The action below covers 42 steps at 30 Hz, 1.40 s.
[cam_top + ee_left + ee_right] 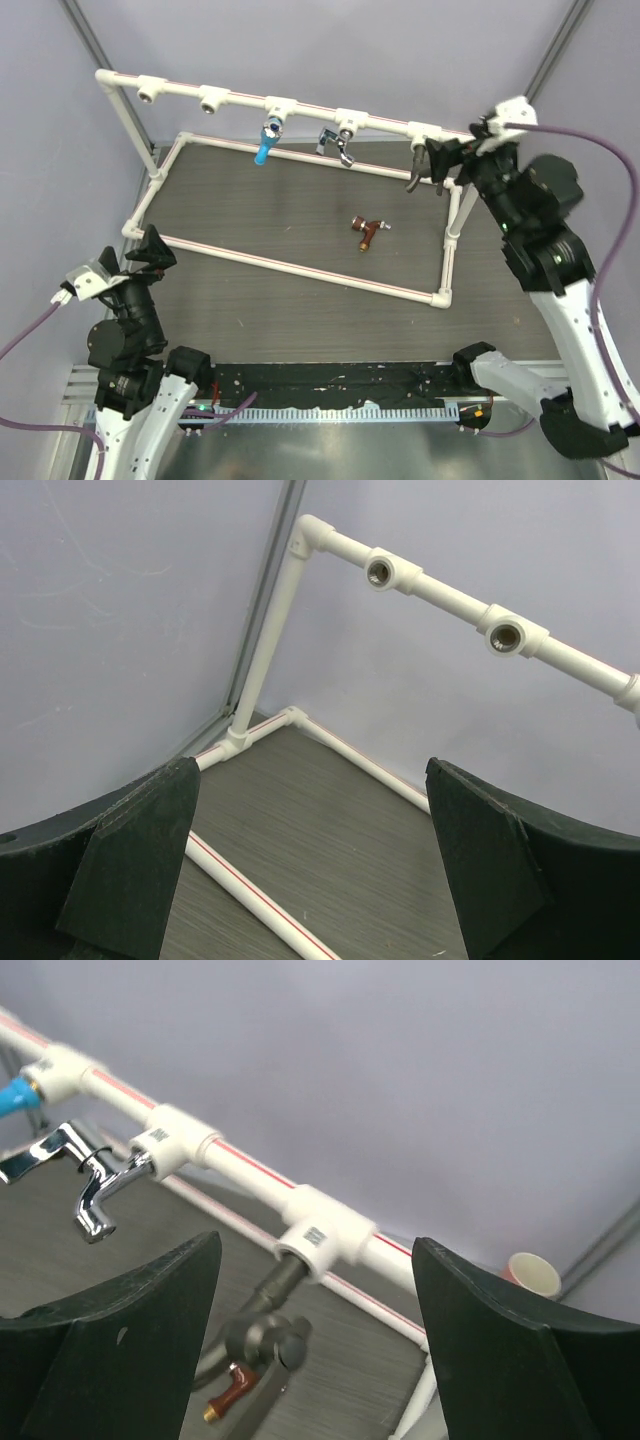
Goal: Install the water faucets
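At the near left corner of the dark wood-grain worktop (pixel 280 215), my left pincer (pixel 155 250) hangs idle with its jaws spread as wide as they go and nothing between them.

Farther in and right of centre lies the small red-brown copper faucet (pixel 367 233), alone on the boards and well apart from both pincers. Its long axis runs roughly from near to far with a slight slant, its handle end toward the rail. It is the only tap not mounted.

Beyond it, at the right end of the raised white plastic pipe rail (pixel 180 93), my right pincer (pixel 430 162) is open. Its pads stand either side of the dark grey lever faucet (pixel 265 1330) without touching it. That faucet hangs from its tee, so I judge it seated.

From this pincer the copper faucet lies nearer and lower. My right arm is closer to it than my left.

Along the rail sit the shiny silver faucet (pixel 338 148) and the blue-handled faucet (pixel 264 145). The two free white tee sockets (pixel 212 98) are at the far left end.
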Each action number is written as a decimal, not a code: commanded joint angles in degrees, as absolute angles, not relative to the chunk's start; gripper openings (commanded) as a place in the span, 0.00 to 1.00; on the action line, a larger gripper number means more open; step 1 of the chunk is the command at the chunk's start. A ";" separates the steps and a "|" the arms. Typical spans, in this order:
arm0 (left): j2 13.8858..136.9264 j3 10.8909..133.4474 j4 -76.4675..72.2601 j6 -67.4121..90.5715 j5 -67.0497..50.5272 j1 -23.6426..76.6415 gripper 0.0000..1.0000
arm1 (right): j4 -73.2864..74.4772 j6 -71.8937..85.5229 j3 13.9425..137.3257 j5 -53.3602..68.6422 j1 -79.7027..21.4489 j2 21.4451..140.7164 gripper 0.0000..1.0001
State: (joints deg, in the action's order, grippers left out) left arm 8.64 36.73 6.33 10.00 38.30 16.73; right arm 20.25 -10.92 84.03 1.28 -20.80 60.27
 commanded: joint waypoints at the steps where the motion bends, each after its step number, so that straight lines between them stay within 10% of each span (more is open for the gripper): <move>1: 7.21 36.39 5.01 12.30 38.14 16.17 1.00 | 13.27 -5.10 78.85 -16.32 -20.74 49.41 0.83; 24: -2.02 31.12 1.94 16.17 41.83 14.68 1.00 | 9.06 -6.68 37.98 -39.90 -21.71 0.55 0.83; 42: -2.63 29.71 0.26 16.52 28.92 9.58 1.00 | 7.91 -4.75 32.26 -50.63 -29.53 0.18 0.83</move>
